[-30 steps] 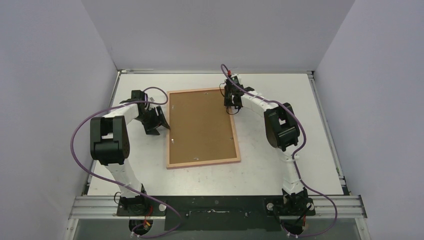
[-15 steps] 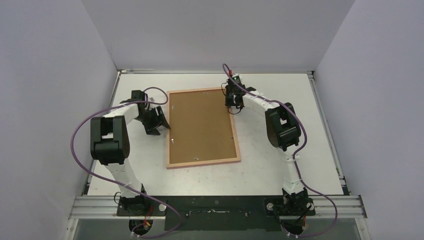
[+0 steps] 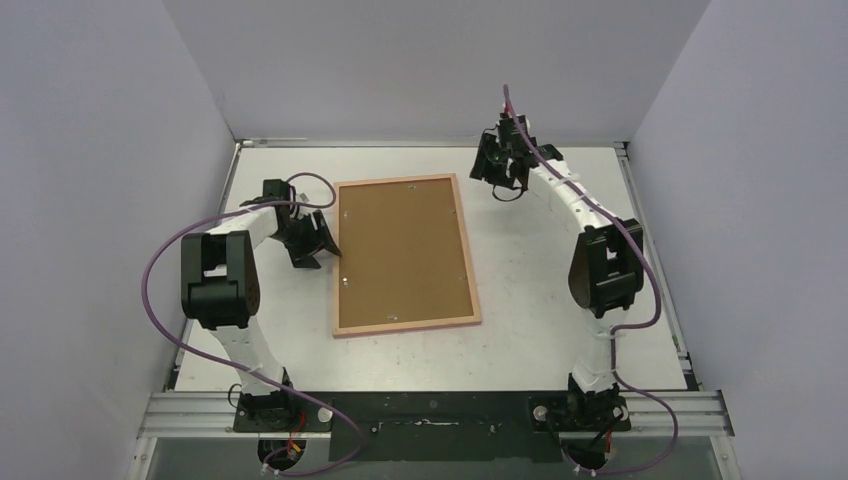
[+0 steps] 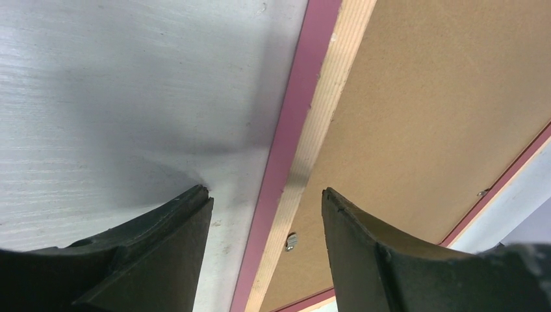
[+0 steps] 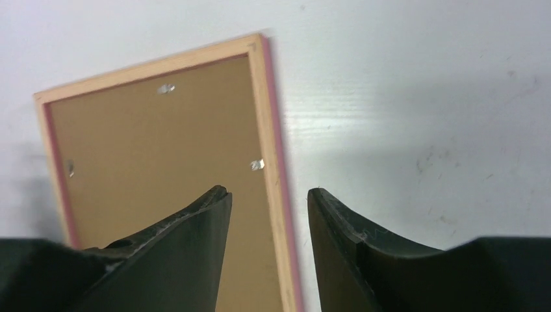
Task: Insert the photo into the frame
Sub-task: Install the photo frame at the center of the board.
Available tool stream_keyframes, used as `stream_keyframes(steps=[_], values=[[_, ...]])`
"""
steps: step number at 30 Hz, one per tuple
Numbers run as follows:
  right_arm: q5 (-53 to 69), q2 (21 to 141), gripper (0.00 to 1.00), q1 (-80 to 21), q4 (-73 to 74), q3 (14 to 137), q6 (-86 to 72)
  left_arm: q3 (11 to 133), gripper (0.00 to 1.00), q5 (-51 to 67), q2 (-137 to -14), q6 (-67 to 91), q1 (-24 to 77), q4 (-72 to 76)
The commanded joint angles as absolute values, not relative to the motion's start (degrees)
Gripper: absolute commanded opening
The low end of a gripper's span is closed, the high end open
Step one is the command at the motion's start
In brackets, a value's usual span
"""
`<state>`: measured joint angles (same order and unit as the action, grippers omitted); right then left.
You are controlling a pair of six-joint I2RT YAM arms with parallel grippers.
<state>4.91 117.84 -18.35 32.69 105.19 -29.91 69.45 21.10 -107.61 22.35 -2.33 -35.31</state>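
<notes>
The frame [image 3: 345, 256] lies face down in the middle of the table, tan wood edge up, with the brown backing board [image 3: 402, 250] set in it. The photo is hidden. My left gripper [image 3: 322, 248] is open at the frame's left edge; in the left wrist view its jaws straddle the pink and tan rail [image 4: 295, 149]. My right gripper [image 3: 500, 182] is open and empty, raised off the table right of the frame's far right corner. The right wrist view looks down on the frame rail [image 5: 269, 130] from above.
Small metal tabs [image 5: 257, 165] sit along the frame's inner edge over the backing board. Grey walls close in the table on three sides. The arm bases stand at the near edge.
My right gripper has lifted off the frame's far right edge and swung up and to the right, away from it. The left gripper and the frame have not moved.
</notes>
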Motion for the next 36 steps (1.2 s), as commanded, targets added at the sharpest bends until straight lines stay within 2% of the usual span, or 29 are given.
stream_keyframes(steps=[1,6,9,14,18,23,36], values=[[13.77,110.31,0.47,-21.21,28.34,95.21,-34.85,67.17,0.60,19.81,-102.90,23.30,-2.33,-32.70],[19.89,104.38,0.45,-27.71,14.05,81.20,-48.56,61.94,0.55,21.24,-100.33,24.98,-2.21,-29.77],[22.59,104.86,0.43,-33.08,5.92,77.48,-53.09,59.13,0.46,22.92,-99.77,26.17,-2.22,-27.81],[23.53,110.73,0.35,-40.03,5.18,80.06,-55.94,55.69,0.25,24.80,-99.00,27.65,-1.85,-25.15],[21.98,113.74,0.27,-43.40,3.51,80.41,-58.41,54.86,0.13,25.17,-98.81,27.91,-1.54,-24.49],[22.16,118.04,0.26,-46.08,2.51,81.82,-60.51,55.00,0.00,26.06,-99.20,28.17,-1.37,-24.39],[22.38,125.91,0.14,-48.69,2.92,87.12,-61.44,56.94,0.00,33.13,-103.40,28.92,-0.87,-24.30]])
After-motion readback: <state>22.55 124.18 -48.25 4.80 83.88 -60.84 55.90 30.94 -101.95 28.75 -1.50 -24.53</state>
